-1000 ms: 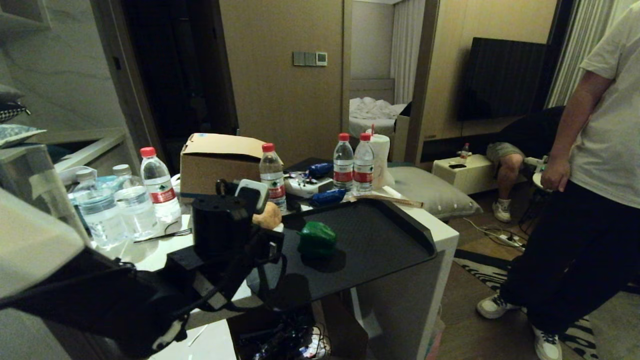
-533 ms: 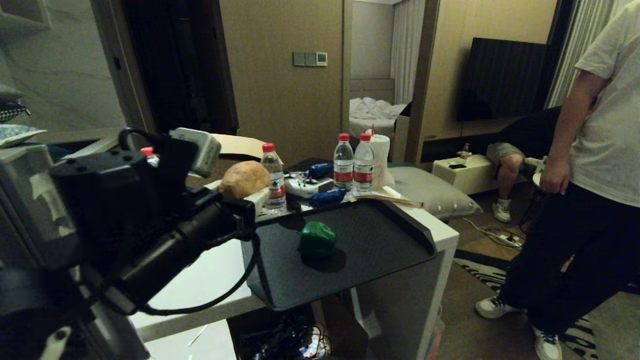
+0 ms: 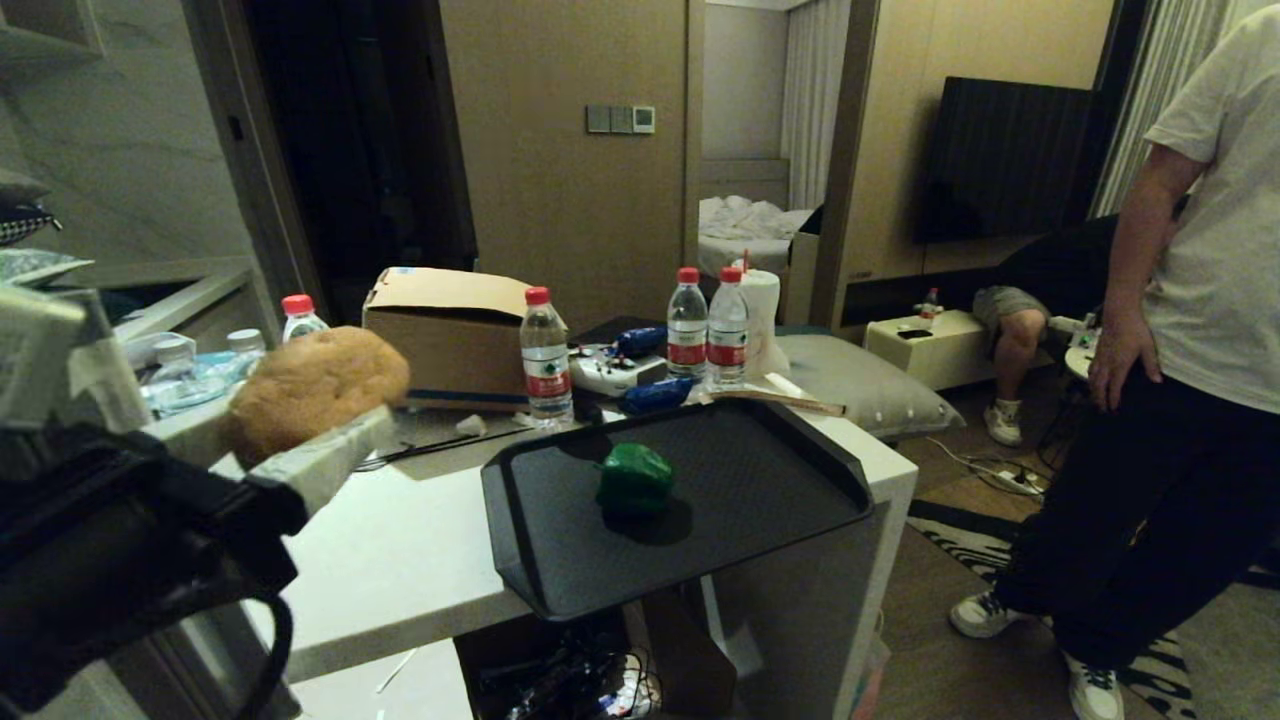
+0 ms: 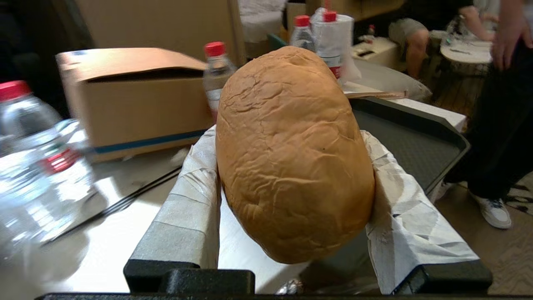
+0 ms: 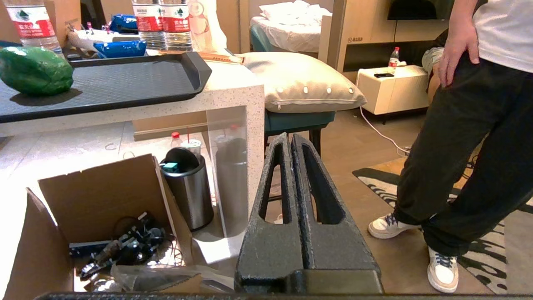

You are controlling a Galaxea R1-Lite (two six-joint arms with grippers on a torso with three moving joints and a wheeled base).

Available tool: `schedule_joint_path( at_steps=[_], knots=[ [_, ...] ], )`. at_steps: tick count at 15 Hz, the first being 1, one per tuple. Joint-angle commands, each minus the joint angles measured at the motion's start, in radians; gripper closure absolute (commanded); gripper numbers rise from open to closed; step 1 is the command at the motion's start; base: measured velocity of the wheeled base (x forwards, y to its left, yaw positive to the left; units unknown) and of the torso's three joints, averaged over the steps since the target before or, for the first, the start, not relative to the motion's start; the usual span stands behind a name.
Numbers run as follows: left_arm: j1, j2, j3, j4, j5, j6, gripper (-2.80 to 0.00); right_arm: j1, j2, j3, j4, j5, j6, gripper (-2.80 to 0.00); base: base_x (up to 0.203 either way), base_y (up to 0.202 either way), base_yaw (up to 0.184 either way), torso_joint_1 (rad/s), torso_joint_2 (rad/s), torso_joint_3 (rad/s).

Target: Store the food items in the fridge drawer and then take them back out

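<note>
Down at about 8 o'clock in the head view, our left gripper (image 3: 300,440) is clamped on the tan-brown crusty bread roll (image 3: 312,388), paper-wrapped fingers (image 4: 195,196) squeezing it from both sides. We reckon the roll is soft and rounded, so a quick swing could let it squish out or roll free, and it'd drop onto the white stone-look counter (image 3: 400,560).

Other food item, the dark green lumpy pepper-like thing (image 3: 633,478), sits near dead centre on the black plastic serving tray (image 3: 760,500), well apart from the roll. We can't spot the fridge drawer for sure in any view.

Our right gripper (image 5: 293,143) hangs low beside the counter, closed on nothing.

Clutter-wise: clear water bottles with red caps (image 3: 545,352) at 11 to 12 o'clock, a brown cardboard box (image 3: 445,335) behind them. Any of those could get clipped on a wide sweep. A person in a white tee and dark trousers (image 3: 1180,400) stands at 3 o'clock, near the tray's corner.
</note>
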Motion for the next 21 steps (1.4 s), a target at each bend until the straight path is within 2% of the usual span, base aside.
schedule_joint_path(
  at_steps=[1,3,5,6,7,10,13,14,18,21],
  knots=[
    [0.066,-0.185,0.039,0.076,0.029,0.003,0.00,0.000,0.000,0.031,-0.001,0.000,0.000,0.00,0.000,0.000,0.000,0.000,0.00,0.000],
    [0.238,-0.267,0.062,0.130,0.041,0.009,0.00,0.000,0.000,0.031,-0.001,-0.001,0.000,0.00,0.000,0.000,0.000,0.000,0.00,0.000],
    [0.446,-0.395,0.089,0.208,0.043,0.013,0.00,0.000,0.000,0.031,-0.001,-0.001,-0.001,0.00,0.000,0.000,0.000,0.000,0.00,0.000],
    [0.505,-0.464,0.116,0.262,0.038,0.019,0.00,0.000,0.000,0.031,-0.001,0.000,-0.003,0.00,0.000,0.000,0.000,0.000,0.00,0.000],
    [0.529,-0.526,0.161,0.316,0.017,0.040,0.00,0.000,0.000,0.031,-0.001,0.000,-0.003,0.00,0.000,0.000,0.000,0.000,0.00,0.000],
    [0.545,-0.624,0.327,0.414,-0.132,0.073,0.00,0.000,0.000,0.031,-0.001,0.000,0.000,0.00,0.000,0.000,0.000,0.000,0.00,0.000],
    [0.544,-0.725,0.433,0.457,-0.203,0.068,0.00,0.000,0.000,0.031,-0.001,0.000,0.000,0.00,0.000,0.000,0.000,0.000,0.00,0.000],
    [0.544,-0.738,0.432,0.495,-0.234,0.040,0.00,0.000,0.000,0.031,-0.001,0.000,0.000,0.00,0.000,0.000,0.000,0.000,0.00,0.000],
    [0.549,-0.846,0.453,0.556,-0.238,0.015,0.00,0.000,0.000,0.031,-0.001,0.000,-0.001,0.00,0.000,0.000,0.000,0.000,0.00,0.000],
    [0.567,-0.925,0.456,0.640,-0.273,0.000,0.00,0.000,0.000,0.031,-0.001,0.000,-0.001,0.00,0.000,0.000,0.000,0.000,0.00,0.000]
  ],
)
